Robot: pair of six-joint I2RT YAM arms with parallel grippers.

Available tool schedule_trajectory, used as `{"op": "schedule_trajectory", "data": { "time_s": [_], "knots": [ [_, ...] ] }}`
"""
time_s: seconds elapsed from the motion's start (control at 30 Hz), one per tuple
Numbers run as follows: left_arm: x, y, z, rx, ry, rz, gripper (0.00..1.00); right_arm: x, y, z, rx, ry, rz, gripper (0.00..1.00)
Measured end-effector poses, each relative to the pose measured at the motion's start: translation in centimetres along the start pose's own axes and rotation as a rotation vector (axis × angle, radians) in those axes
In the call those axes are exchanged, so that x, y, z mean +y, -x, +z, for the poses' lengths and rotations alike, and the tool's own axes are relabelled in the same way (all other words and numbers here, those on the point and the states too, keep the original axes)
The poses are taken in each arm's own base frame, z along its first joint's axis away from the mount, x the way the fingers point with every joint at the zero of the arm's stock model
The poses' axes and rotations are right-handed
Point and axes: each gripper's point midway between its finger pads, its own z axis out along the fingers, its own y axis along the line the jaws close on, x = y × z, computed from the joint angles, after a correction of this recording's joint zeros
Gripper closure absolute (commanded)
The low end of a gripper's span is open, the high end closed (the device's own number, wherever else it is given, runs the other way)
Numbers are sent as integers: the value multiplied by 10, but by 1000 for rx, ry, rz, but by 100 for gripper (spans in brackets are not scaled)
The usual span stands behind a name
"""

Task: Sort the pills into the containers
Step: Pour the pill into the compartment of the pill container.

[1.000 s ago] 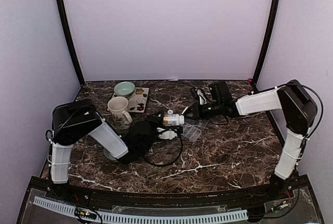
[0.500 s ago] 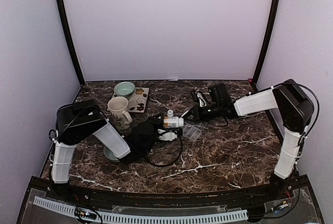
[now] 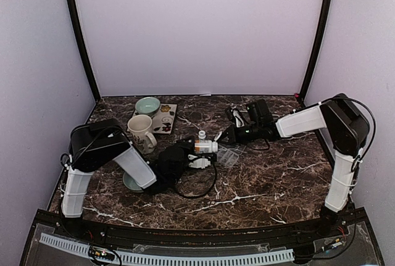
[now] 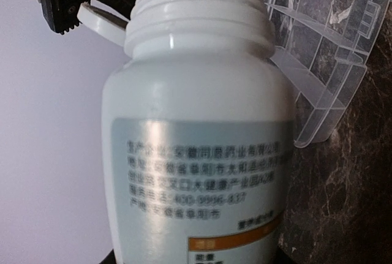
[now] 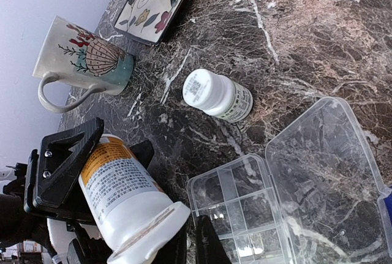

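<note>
My left gripper (image 3: 196, 149) is shut on a white pill bottle (image 3: 204, 146) with an orange-banded label and holds it tilted above the table. The bottle fills the left wrist view (image 4: 196, 154), its threaded neck bare. My right gripper (image 5: 195, 247) is shut on the edge of the bottle's white cap (image 5: 147, 236), which sits askew off the neck (image 4: 101, 22). The clear organiser box (image 5: 245, 212) lies open just right of the bottle, its compartments empty and its lid (image 5: 331, 172) flat on the table; it also shows in the top view (image 3: 229, 156). No loose pills show.
A second white-capped bottle (image 5: 217, 95) sits on the marble beyond the organiser. A shell-patterned mug (image 5: 79, 62), a floral tray (image 3: 162, 118) and a pale green bowl (image 3: 148, 104) stand at the back left. A black cable loops on the table (image 3: 197, 186).
My left arm has lowered a little, and the held bottle has shifted slightly toward the near edge. My right gripper stays at the cap end.
</note>
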Motion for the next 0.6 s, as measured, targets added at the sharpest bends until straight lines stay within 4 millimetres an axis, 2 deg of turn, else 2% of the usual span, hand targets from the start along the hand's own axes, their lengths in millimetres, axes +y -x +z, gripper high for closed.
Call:
{"op": "schedule_trajectory", "data": {
  "time_s": [0.3,0.6],
  "knots": [
    [-11,-2,2,10,-16,36,100,-3,1,1,-2,1,2,92],
    [-8,1,4,9,-8,64,100,-2,3,0,-8,5,-6,92]
  ]
}}
